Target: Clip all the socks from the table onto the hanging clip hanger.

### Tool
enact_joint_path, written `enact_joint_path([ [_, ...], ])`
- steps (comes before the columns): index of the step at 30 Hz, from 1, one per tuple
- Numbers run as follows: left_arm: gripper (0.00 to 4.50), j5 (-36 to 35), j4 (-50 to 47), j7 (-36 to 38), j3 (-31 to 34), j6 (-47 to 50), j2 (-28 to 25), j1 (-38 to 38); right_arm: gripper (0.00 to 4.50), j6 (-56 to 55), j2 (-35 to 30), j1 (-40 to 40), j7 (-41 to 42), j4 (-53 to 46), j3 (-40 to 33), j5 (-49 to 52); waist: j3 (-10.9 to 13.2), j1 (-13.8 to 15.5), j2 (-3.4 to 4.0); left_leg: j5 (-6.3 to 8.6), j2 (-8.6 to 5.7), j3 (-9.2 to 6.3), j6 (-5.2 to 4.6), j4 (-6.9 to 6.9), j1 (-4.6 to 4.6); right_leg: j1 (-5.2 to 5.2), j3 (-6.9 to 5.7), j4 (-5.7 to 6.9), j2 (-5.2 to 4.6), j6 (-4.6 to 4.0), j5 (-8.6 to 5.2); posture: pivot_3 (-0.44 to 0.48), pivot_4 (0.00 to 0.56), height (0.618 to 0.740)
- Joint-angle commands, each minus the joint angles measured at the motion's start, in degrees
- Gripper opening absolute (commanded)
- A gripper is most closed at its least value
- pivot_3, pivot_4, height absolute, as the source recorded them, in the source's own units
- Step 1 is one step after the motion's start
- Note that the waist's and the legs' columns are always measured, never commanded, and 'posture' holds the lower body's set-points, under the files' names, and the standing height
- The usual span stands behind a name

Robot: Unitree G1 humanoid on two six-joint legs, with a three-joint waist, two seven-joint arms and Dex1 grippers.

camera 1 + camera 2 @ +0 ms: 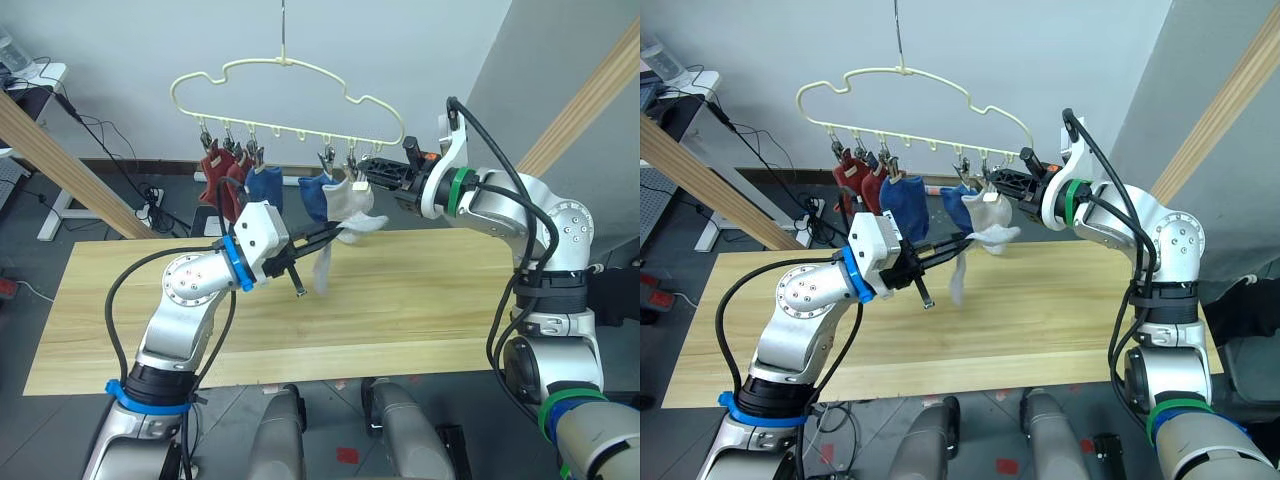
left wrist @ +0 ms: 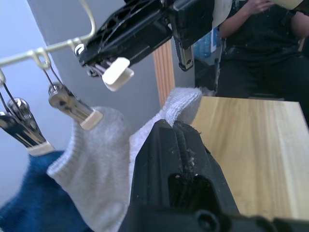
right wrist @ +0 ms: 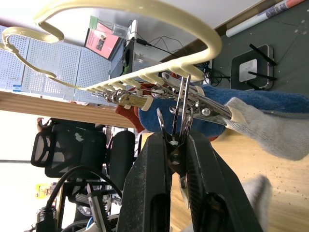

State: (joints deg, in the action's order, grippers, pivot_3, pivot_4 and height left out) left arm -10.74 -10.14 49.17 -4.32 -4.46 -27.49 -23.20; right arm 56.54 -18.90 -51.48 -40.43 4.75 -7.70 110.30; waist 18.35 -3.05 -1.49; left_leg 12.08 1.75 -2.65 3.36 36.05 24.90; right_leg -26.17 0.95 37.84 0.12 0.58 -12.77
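My left gripper (image 1: 318, 238) pinches the last grey sock (image 1: 325, 262), soft and floppy, just below the clip hanger (image 1: 290, 100), best held near its cuff, while my right gripper (image 1: 375, 175) squeezes clip 6 (image 2: 117, 74).

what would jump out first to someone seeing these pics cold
The pale-yellow clip hanger hanging above the far edge of the table catches the eye, with red, blue and grey socks already clipped along it. Right below, the left gripper holds up the last grey sock, while the right gripper squeezes the end clip at the hanger's right end.
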Motion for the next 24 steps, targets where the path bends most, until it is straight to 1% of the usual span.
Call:
enact_joint_path([
  [1, 0.02, 1.7, -0.6, -1.3, 0.7, -7.3, 0.2, -0.3, 0.12, -1.1, -0.2, 0.3, -0.6, -2.6, -0.6, 2.7, 0.0, 0.0, 0.00, 0.00, 0.00, 0.00, 0.00, 0.00, 0.00, 0.00, 0.00, -0.01, 0.00, 0.00, 0.00, -0.030, 0.338, 0.740],
  [5, 0.02, 3.6, 0.4, -2.8, 2.0, -14.4, -0.6, 0.1, 0.12, -1.4, 0.0, 0.2, -1.3, -1.4, -1.9, 2.7, 0.0, 0.0, 0.00, 0.00, 0.01, 0.00, 0.00, 0.00, 0.00, 0.00, 0.00, 0.00, 0.00, 0.00, 0.00, -0.029, 0.343, 0.740],
  [14, 0.02, 7.0, 1.6, -6.6, 3.7, -23.3, -2.0, 0.4, 0.12, -0.9, 2.5, -0.4, -4.0, 0.0, -5.5, 2.7, 0.0, 0.0, 0.00, 0.00, 0.01, 0.00, -0.01, 0.00, 0.00, 0.00, 0.01, 0.01, 0.00, 0.00, 0.00, -0.027, 0.349, 0.740],
  [24, 0.02, 8.8, 4.3, -8.7, 2.7, -27.3, -2.2, -0.9, 0.12, 0.7, 5.0, -0.9, -5.9, -0.1, -7.6, 2.7, 0.0, 0.0, 0.01, 0.00, 0.01, -0.01, -0.01, 0.00, 0.00, 0.00, 0.01, 0.02, 0.00, 0.00, 0.00, -0.030, 0.352, 0.740],
])
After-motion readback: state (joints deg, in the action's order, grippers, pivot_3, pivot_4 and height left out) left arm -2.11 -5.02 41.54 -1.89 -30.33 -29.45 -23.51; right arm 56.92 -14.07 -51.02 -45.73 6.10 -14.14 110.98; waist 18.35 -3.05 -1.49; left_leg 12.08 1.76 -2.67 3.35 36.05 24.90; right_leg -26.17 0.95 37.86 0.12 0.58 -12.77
